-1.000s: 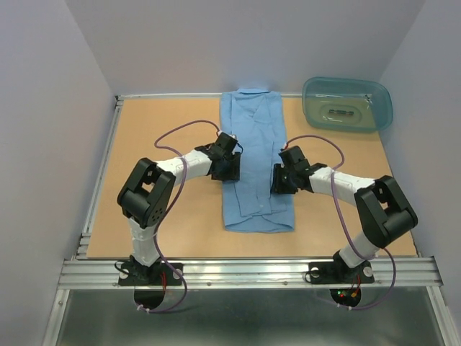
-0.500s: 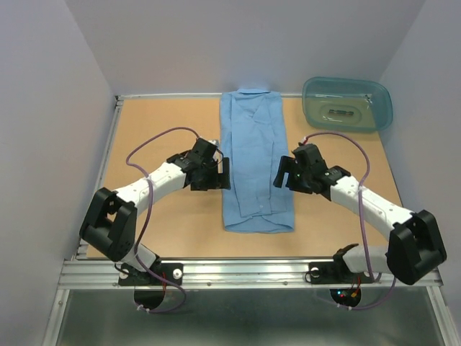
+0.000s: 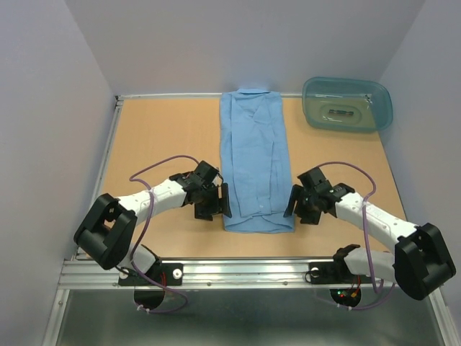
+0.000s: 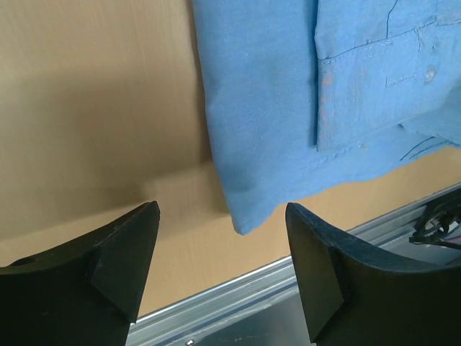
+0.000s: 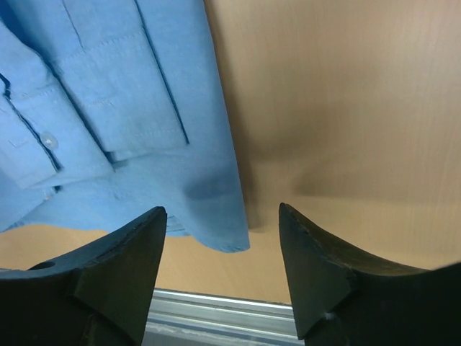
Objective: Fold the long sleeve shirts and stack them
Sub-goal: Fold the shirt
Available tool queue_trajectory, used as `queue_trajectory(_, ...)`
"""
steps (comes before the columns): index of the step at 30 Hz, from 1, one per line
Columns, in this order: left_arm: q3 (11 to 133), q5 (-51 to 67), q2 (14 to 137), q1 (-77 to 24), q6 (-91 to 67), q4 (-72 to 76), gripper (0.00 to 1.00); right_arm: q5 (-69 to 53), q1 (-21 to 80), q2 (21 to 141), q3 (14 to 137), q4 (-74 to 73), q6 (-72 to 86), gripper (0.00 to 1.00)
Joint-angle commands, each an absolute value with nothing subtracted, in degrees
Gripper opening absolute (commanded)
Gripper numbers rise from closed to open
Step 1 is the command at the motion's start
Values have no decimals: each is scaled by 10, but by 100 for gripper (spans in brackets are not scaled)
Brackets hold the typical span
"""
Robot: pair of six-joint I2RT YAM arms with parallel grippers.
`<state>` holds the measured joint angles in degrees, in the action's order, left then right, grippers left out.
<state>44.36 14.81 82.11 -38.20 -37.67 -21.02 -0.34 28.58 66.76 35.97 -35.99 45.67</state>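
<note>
Edges of the wooden table (image 3: 158, 137) are showing metal trim at 9 and 12 o'clock, and a wider metal rail (image 3: 245, 268) is running along the 6 o'clock side. Bare wood is lying open over the whole 9 o'clock half and a narrower stretch is lying open toward 3 o'clock. A thin band of wood is separating the hem of the light blue shirt (image 3: 253, 169) from the rail. Plain pale walls (image 3: 43, 108) are closing the table in at 9, 12 and 3 o'clock. A see-through teal tub (image 3: 346, 103) is sitting in the 1 o'clock corner, near the collar end of the shirt but not touching it. The shirt is lying flat in the middle of the table, folded into a long narrow strip. Its long axis is running from 12 to 6 o'clock, with the collar pointing to 12 o'clock at the far edge and the hem pointing to 6 o'clock. Buttoned cuffs (image 5: 29, 158) are lying folded over the hem end, as both wrist views are showing. The left gripper (image 3: 224, 201) is hovering just beside the hem's 9 o'clock corner, and the right gripper (image 3: 292, 202) just beside its 3 o'clock corner. On both, the jaws are standing apart with nothing clamped between them, each pair looking down over one corner of the cloth.
</note>
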Motion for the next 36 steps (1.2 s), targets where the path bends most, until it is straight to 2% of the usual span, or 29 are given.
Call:
queue_trajectory(1,430,159,810,-388,-404,-188,81,-40,287,645,324,-353,488,67)
queue_trajectory(12,410,171,838,-407,-418,-153,75,-71,287,651,271,-298,498,57)
queue_trajectory(27,393,173,858,-423,-425,-147,68,-31,287,649,280,-292,494,55)
queue_trajectory(32,388,173,860,-425,-425,-147,63,-26,287,666,287,-292,489,54)
queue_trajectory(36,386,174,866,-427,-424,-144,55,-22,288,668,287,-291,481,44)
